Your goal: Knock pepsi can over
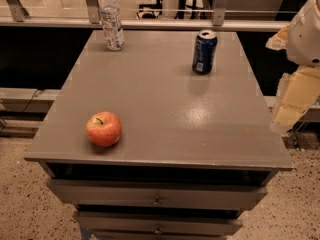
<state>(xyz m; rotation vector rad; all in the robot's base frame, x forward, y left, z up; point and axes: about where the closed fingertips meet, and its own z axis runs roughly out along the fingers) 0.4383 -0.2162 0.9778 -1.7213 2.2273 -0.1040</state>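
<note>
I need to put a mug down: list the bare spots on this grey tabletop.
Bare: the middle between the round red apple, the clear plastic water bottle and the dark blue metal pepsi can; also the front right of the grey tabletop. Nowhere is crowded, but the gripper hangs beside the right edge, apart from the can.

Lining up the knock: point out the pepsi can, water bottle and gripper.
pepsi can (204, 53): camera view, blue side wall.
water bottle (112, 26): camera view, label.
gripper (290, 104): camera view, far right edge, pale body.
</note>
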